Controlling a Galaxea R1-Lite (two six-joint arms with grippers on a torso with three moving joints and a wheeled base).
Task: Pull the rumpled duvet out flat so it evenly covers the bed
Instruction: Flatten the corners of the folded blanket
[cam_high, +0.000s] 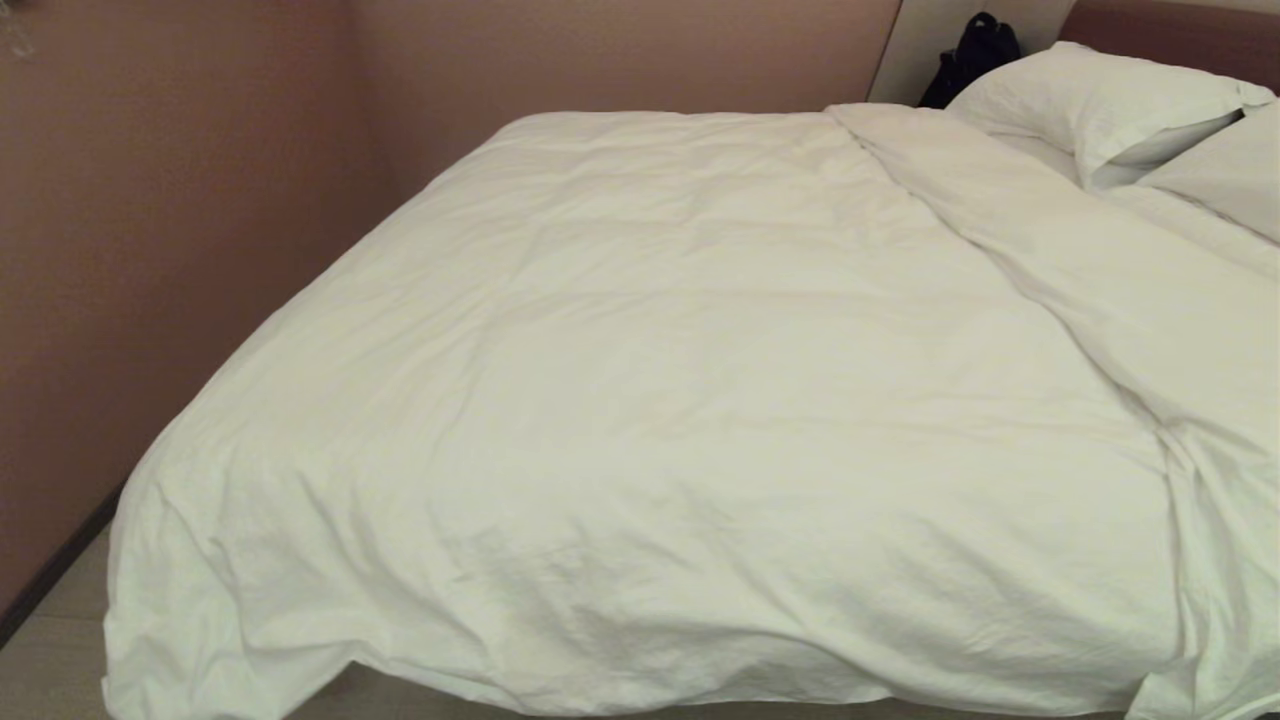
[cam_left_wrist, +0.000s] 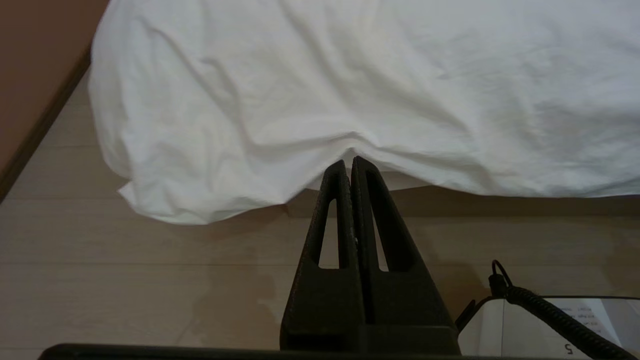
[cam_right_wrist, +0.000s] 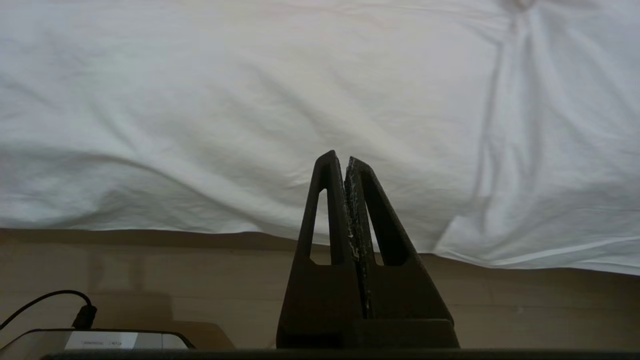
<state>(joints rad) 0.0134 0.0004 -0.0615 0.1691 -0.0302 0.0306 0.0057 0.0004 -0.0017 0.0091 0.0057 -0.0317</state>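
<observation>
The white duvet (cam_high: 700, 380) lies spread over most of the bed (cam_high: 1190, 35), of which only the brownish headboard shows. A long diagonal ridge (cam_high: 1000, 250) runs from the far side toward the near right. The duvet's near-left corner (cam_high: 150, 640) droops to the floor. Neither arm shows in the head view. My left gripper (cam_left_wrist: 348, 161) is shut, hovering over the floor with its tips in line with the duvet's (cam_left_wrist: 350, 75) hanging hem; nothing shows between the jaws. My right gripper (cam_right_wrist: 340, 157) is shut too, empty, in front of the duvet's (cam_right_wrist: 250, 100) near edge.
Two white pillows (cam_high: 1090, 100) (cam_high: 1230, 170) lie at the head, with a black bag (cam_high: 975, 55) behind them. A pinkish wall (cam_high: 150, 250) runs close along the bed's left side. Pale wood floor (cam_left_wrist: 150, 280) lies between me and the bed. My own white body (cam_left_wrist: 550, 320) shows low.
</observation>
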